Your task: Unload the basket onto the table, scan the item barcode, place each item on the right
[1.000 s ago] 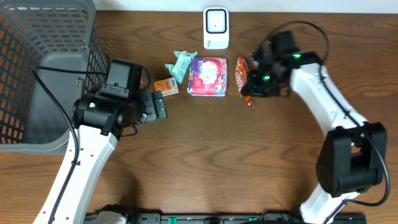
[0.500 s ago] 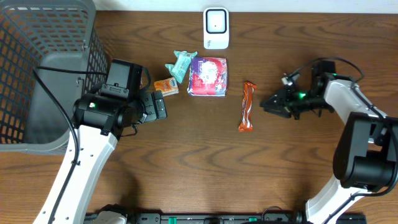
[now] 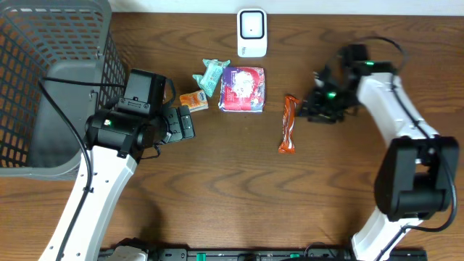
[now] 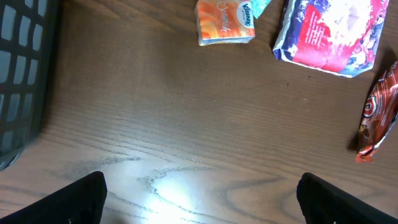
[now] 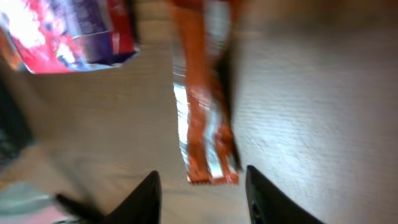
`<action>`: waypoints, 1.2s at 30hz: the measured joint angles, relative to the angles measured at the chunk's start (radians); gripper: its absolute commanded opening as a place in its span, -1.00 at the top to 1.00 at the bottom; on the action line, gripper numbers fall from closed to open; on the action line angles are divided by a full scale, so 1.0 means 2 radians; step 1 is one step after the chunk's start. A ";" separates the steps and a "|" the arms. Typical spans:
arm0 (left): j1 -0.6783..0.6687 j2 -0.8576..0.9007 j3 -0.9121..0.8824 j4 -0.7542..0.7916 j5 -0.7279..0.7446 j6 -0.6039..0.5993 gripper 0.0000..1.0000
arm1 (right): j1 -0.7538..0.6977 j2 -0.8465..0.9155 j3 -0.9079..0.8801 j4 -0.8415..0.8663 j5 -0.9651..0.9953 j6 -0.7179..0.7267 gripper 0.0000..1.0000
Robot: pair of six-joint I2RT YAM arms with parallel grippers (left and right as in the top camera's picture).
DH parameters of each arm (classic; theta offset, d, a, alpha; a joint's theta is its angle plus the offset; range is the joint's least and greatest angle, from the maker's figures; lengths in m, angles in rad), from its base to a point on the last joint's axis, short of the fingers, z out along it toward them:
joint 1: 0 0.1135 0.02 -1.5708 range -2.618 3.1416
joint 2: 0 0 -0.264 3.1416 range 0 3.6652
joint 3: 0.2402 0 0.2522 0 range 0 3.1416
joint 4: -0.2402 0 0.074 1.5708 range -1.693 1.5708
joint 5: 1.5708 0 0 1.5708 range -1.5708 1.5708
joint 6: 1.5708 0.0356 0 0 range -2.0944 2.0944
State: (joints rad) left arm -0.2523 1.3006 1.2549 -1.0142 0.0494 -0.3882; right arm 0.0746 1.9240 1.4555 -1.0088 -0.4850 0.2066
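An orange snack bar wrapper (image 3: 288, 125) lies flat on the wooden table, below and right of the white barcode scanner (image 3: 251, 32). My right gripper (image 3: 310, 110) hovers just right of the bar, open. In the blurred right wrist view the bar (image 5: 202, 118) stretches away ahead of the gripper (image 5: 200, 194), with nothing between its fingers. My left gripper (image 3: 187, 123) stands wide open over bare wood at the left. Its wrist view shows the bar (image 4: 377, 115) at the far right, and the gripper (image 4: 200, 190) holds nothing.
A red, white and blue packet (image 3: 242, 88), an orange tissue pack (image 3: 193, 101) and a teal packet (image 3: 212, 74) lie in a row below the scanner. A grey mesh basket (image 3: 69, 40) fills the left end of the table.
My right gripper came away from the orange bar, which now lies on the table. The arm swung out to the right, then came back beside the bar with its jaws opening. The left arm stayed still.
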 measured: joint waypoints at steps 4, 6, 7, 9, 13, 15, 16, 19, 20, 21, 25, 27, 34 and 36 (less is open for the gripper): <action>0.000 0.000 0.000 0.000 0.000 0.000 -0.96 | 0.071 0.000 0.002 0.045 0.057 0.023 -0.29; 0.000 0.000 0.000 0.000 0.000 0.000 -0.96 | 0.098 0.000 0.002 0.066 0.081 0.031 -0.34; 0.000 0.000 0.000 0.000 0.000 0.000 -0.95 | 0.110 0.000 0.002 0.078 0.094 0.036 -0.34; 0.000 0.000 0.000 0.000 0.000 0.000 -0.96 | 0.132 0.000 0.002 0.101 0.112 0.044 -0.34; 0.000 0.000 0.000 0.000 0.000 0.000 -0.96 | 0.155 0.000 0.002 0.143 0.130 0.073 -0.45; 0.000 0.000 0.000 0.000 0.000 0.000 -0.96 | 0.154 0.000 0.002 0.158 0.135 0.086 -0.54; 0.000 0.000 0.000 0.000 0.000 0.000 -0.96 | 0.153 0.000 0.002 0.162 0.138 0.090 -0.57; 0.000 0.000 0.000 0.000 0.000 0.000 -0.96 | 0.151 0.000 0.002 0.163 0.142 0.100 -0.53; 0.000 0.000 0.000 0.000 0.000 0.000 -0.96 | 0.150 0.000 0.002 0.161 0.145 0.102 -0.47; 0.000 0.000 0.000 0.000 0.000 0.000 -0.96 | 0.150 0.000 0.002 0.158 0.148 0.103 -0.42; 0.000 0.000 0.000 0.000 0.000 0.000 -0.96 | 0.150 0.000 0.002 0.140 0.162 0.106 0.00; 0.000 0.000 0.000 0.000 0.000 0.000 -0.96 | 0.150 0.002 0.002 0.121 0.179 0.109 0.03; 0.000 0.000 0.000 0.000 0.000 0.000 -0.96 | 0.150 0.043 0.002 0.088 0.241 0.088 -0.11; 0.000 0.000 0.000 0.000 0.000 0.000 -0.96 | 0.150 0.055 0.002 0.082 0.255 0.079 -0.05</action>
State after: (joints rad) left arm -0.2523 1.3006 1.2549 -1.0142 0.0494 -0.3882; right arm 0.3756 2.0346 1.4593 -0.8452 0.0250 0.3645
